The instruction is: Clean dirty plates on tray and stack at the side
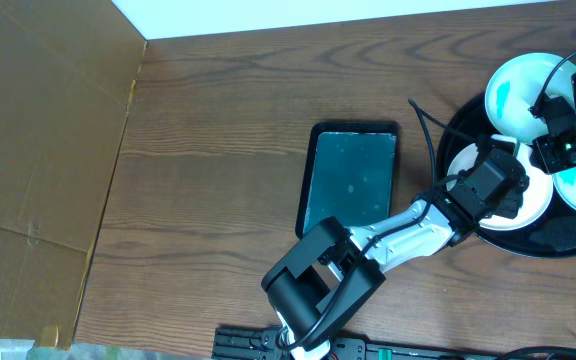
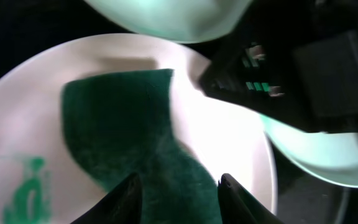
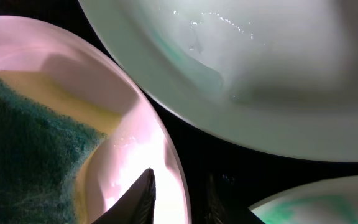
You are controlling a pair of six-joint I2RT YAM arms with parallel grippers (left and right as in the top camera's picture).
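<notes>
Three plates lie on the round black tray [image 1: 558, 240]. In the left wrist view the near plate [image 2: 229, 143] is white with a teal smear [image 2: 30, 193] and a dark green sponge [image 2: 117, 124] on it. My left gripper [image 2: 179, 180] is shut on the sponge, one finger on each side, pressing it on that plate [image 1: 540, 200]. My right gripper [image 3: 180, 175] is open astride the same plate's rim [image 3: 157, 124], one finger inside and one outside. A pale-aqua plate [image 3: 260, 74] lies behind, and a teal-stained plate [image 3: 316, 202] shows at the lower right.
A smaller rectangular dark tray [image 1: 351, 178] lies left of the round tray. Brown cardboard [image 1: 38, 150] covers the table's left side. A black cable [image 1: 423, 115] runs beside the round tray's rim. The right gripper body [image 2: 278, 81] hangs close over the plate.
</notes>
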